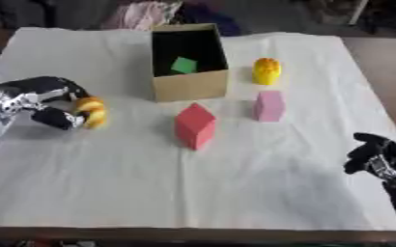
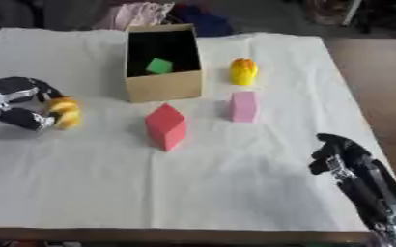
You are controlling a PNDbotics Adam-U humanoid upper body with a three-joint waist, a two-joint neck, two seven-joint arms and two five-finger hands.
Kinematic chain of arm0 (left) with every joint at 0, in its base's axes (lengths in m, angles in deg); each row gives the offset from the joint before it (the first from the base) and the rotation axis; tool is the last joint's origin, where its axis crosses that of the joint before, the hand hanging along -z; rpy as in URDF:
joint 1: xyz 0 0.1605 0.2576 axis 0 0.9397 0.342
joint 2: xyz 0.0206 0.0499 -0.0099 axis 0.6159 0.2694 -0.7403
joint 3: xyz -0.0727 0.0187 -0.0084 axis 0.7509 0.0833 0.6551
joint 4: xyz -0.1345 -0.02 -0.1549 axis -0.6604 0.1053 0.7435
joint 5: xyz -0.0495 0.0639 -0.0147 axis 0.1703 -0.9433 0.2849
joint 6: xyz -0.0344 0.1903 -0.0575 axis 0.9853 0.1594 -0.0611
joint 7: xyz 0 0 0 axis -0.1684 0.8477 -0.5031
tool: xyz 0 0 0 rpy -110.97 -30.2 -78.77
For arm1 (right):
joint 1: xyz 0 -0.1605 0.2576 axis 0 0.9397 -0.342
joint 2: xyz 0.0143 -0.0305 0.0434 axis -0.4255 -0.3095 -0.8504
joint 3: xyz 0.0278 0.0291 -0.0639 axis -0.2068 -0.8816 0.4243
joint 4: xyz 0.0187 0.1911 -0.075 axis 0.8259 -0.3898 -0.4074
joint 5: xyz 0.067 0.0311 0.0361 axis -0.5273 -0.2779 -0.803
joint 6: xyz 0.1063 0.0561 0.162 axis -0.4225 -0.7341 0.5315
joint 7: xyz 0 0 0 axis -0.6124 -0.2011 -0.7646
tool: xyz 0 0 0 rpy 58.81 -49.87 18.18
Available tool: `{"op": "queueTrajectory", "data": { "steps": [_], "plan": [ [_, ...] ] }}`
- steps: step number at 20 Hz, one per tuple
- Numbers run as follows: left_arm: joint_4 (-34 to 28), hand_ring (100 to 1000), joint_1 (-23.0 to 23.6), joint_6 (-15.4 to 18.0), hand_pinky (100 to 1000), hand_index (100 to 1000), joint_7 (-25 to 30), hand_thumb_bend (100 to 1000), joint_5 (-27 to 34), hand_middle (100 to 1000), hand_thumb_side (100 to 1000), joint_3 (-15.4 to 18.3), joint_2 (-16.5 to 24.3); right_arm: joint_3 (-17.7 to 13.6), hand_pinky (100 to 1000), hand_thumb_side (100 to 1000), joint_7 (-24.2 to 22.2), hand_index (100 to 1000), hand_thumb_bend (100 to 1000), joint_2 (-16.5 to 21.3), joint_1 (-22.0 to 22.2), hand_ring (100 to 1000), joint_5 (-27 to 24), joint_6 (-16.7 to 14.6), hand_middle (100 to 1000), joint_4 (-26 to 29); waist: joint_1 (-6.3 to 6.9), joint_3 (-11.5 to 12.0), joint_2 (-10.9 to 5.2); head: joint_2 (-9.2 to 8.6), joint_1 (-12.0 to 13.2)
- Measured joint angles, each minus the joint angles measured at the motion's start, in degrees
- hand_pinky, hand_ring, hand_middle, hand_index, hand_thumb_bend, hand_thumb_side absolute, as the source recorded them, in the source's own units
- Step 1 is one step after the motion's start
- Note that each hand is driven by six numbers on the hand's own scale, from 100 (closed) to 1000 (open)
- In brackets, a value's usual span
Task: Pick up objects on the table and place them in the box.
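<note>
Now left robot hand (image 1: 53, 103) grips yellow obj (image 1: 92, 112) — box (image 1: 190, 85) nearby.

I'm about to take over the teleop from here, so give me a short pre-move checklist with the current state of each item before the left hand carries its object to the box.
1. Left hand has the yellow-orange object: ok, fingers curled round it.
2. Object lifted off the cloth: cannot tell.
3. Box upright, opening free: ok; only a green block lies inside.
4. Path from hand to box: ok, the red block sits to the right of that line.
5. Right hand out of the way: ok, idle near the lower right corner.
6. Remaining items apart from the box: ok, the pink block and yellow object stand to its right.
</note>
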Motion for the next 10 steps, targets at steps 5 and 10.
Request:
{"op": "queueTrajectory", "data": {
  "steps": [5, 10],
  "plan": [
    [0.1, 502, 0.0, 1.0, 665, 670, -1.5, 216, -0.4, 490, 282, 0.0, -0.5, 0.0, 538, 646, 0.1, 792, 100, 0.0, 0.0, 533, 0.0, 0.1, 535, 0.0, 0.0, -0.1, 0.0, 0.0, 0.1],
    [-2.7, 374, 0.7, 1.4, 565, 527, -4.3, 142, -1.6, 344, 257, 0.0, -0.5, 0.0, 538, 641, 0.2, 792, 100, 0.0, 0.0, 533, 0.0, 0.1, 535, 0.0, 0.0, -0.2, 0.0, 0.0, 0.2]
  ]
}}
